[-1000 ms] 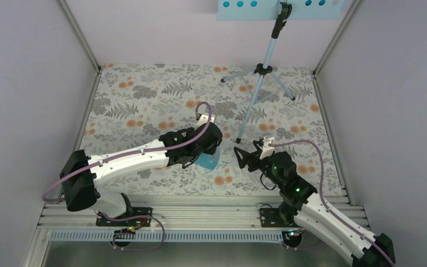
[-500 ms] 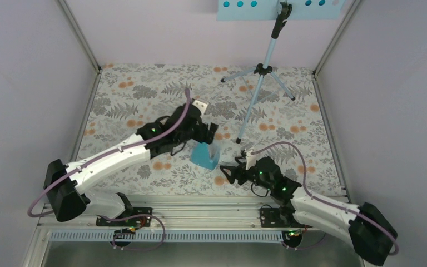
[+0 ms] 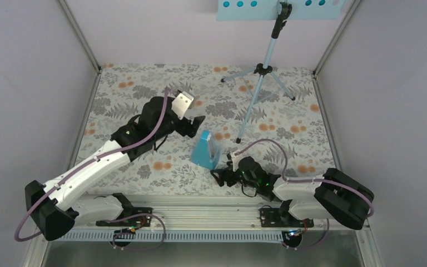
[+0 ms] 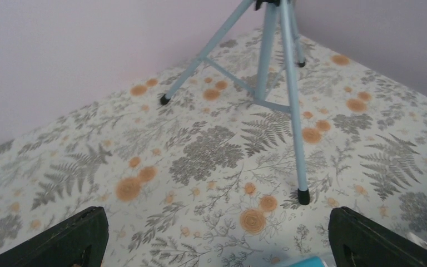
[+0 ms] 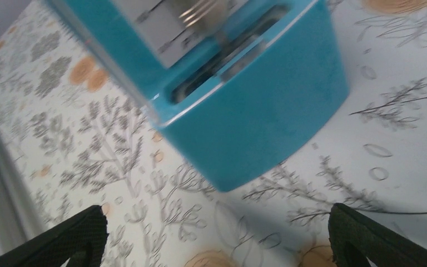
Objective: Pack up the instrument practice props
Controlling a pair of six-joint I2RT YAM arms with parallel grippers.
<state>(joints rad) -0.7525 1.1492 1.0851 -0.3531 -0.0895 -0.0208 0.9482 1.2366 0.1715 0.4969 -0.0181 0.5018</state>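
Robot lab work cell, boxed in on three sides

Plain lilac walls meet at bare aluminium posts. A left arm and a right arm, white with cabling, are bolted to a slotted metal rail along the near edge of a floral-covered desk.

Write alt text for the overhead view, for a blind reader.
A blue wedge metronome stands on a floral tabletop between the open left pincer, farther back, and the open right pincer, nearer. A light blue tripod music stand stands at the back.
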